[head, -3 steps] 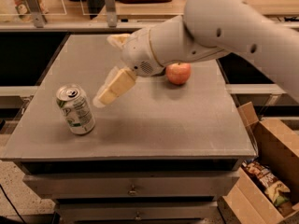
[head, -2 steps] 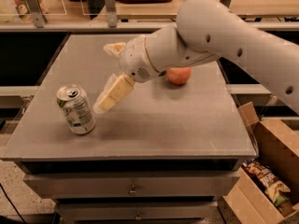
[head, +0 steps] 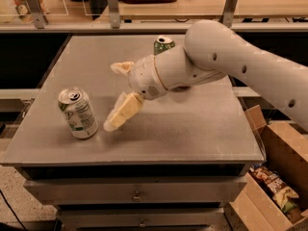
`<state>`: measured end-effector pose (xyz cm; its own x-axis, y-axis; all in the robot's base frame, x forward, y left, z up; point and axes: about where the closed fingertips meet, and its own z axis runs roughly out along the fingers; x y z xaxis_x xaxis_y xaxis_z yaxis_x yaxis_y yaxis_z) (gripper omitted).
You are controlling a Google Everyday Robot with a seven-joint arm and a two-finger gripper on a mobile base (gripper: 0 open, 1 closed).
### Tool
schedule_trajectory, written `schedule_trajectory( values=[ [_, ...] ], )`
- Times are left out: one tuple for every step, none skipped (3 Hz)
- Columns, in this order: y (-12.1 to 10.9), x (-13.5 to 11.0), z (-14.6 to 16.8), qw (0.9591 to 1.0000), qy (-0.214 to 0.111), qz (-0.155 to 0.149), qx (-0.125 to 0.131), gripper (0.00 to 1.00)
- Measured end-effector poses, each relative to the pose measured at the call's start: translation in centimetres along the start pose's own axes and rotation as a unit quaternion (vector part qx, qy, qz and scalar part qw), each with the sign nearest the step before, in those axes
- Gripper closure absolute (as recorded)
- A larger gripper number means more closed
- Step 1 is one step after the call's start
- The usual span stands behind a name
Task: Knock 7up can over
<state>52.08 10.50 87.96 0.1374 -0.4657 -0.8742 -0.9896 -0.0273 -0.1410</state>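
In the camera view, a grey surface is seen from above and in front. The 7up can is found on its near left part. The can is stood upright, with its silver pull-tab top shown and its printed side turned towards the camera.

The gripper is held low over the surface, just to the right of the 7up can. It is carried by a thick white arm that is brought in from the right edge of the picture. The two pale fingers are spread wide, and nothing is held between them. The nearer finger is slanted down and to the left, so that its tip is set just beside the lower right side of the can. A thin strip of surface is seen between the tip and the can, so no contact is shown. The farther finger is pointed left, well behind the can.

A darker green can is stood at the far side of the surface and is partly hidden by the arm. Two drawer fronts are seen below the near edge. An open cardboard box with packets inside is placed on the floor at the right.
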Motion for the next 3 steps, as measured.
schedule_trajectory(
  values=[
    [1.2, -1.4, 0.8, 0.9991, -0.031, -0.018, -0.024, 0.0],
    [2.4, -4.3, 1.5, 0.9962, -0.064, -0.046, -0.037, 0.0],
    [2.7, -5.9, 2.9, 0.9945, -0.075, -0.055, -0.048, 0.0]
  ],
)
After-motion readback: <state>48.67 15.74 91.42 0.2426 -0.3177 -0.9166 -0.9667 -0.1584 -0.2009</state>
